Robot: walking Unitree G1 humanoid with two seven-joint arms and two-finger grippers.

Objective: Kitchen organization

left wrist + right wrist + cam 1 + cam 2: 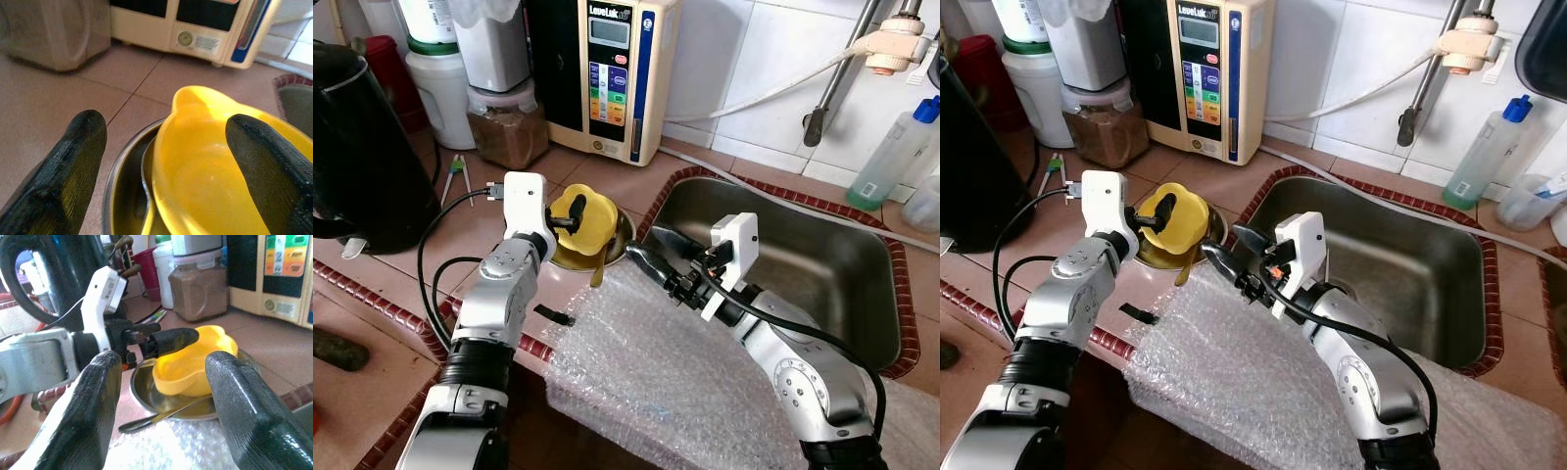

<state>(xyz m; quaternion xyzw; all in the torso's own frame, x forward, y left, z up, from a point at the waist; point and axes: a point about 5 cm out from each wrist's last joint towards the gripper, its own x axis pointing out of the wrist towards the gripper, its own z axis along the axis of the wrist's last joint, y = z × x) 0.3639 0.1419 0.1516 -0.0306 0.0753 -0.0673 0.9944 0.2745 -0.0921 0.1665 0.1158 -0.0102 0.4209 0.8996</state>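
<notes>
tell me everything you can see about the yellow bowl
The yellow bowl looks like glossy plastic, with a small tab on its rim. It sits tilted inside a shallow steel dish on the tiled counter, beside the sink. The left gripper straddles its rim with open fingers, one inside, one outside. It looks empty.

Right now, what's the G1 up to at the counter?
Kitchen tidy-up, mid-reach. The left gripper is at the yellow bowl, jaws open and straddling its rim, one finger inside and one outside. The bowl sits tilted in a steel bowl on the tiled counter, just left of the sink. The right gripper hovers open beside them, above the bubble wrap draped over the counter edge, holding nothing. The bowl does not look lifted yet.
</notes>
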